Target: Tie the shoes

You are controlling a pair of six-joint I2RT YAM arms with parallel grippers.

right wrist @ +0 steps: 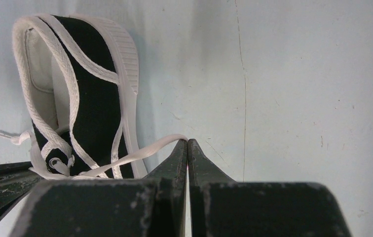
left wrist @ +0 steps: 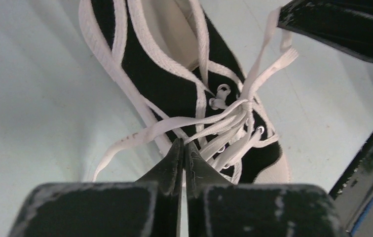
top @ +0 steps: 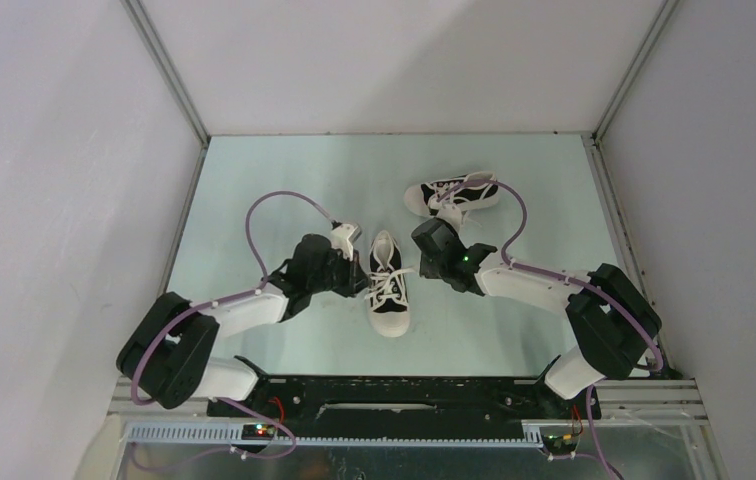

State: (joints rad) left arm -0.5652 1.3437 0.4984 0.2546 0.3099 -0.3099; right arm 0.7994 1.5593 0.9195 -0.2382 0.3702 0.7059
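One black canvas shoe with a white toe cap stands mid-table, toe toward the arm bases; it also shows in the left wrist view and the right wrist view. Its white laces are crossed over the eyelets, with loose ends. My left gripper is at the shoe's left side, shut, seemingly pinching a lace strand at its tips. My right gripper is at the shoe's right side, shut on a lace end pulled out sideways. The second shoe lies farther back, right of centre.
The pale green table is enclosed by white walls on the left, back and right. Purple cables loop above both arms. The right gripper body shows at the upper right of the left wrist view.
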